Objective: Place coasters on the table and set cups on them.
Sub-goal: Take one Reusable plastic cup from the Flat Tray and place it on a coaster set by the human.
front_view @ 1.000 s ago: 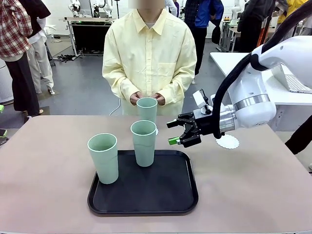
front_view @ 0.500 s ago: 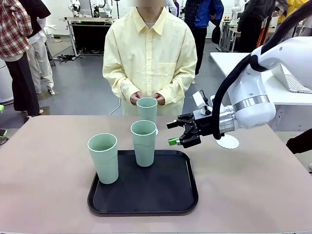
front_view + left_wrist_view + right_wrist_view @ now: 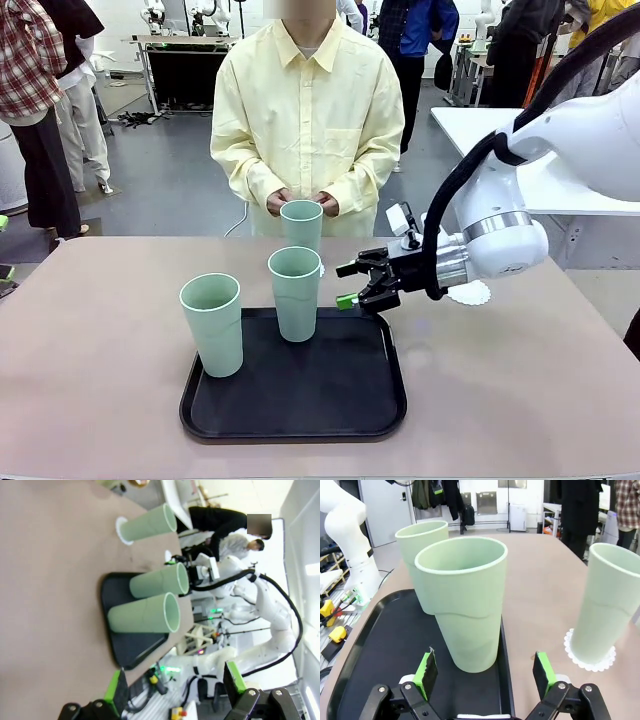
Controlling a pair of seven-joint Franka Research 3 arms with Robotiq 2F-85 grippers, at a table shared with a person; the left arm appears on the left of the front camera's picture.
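Two mint-green cups stand on the black tray (image 3: 300, 395): one at its far edge (image 3: 295, 293), one at its left corner (image 3: 212, 324). A third cup (image 3: 302, 225) stands on a white coaster (image 3: 320, 270) on the table (image 3: 90, 400), in front of the person. My right gripper (image 3: 352, 285) is open, just right of the far tray cup and pointing at it. In the right wrist view that cup (image 3: 462, 605) stands between my green pads (image 3: 426, 672), untouched. Another coaster (image 3: 472, 293) lies bare behind my right wrist. My left gripper (image 3: 174, 685) is open and holds nothing.
The person stands at the far side with hands clasped near the cup on the coaster. A white table (image 3: 470, 125) with a laptop stands to the back right. Bare tabletop stretches left and right of the tray.
My right gripper has moved left and a little lower, closer to the far tray cup. Cups, coasters and the person's hands have stayed still.
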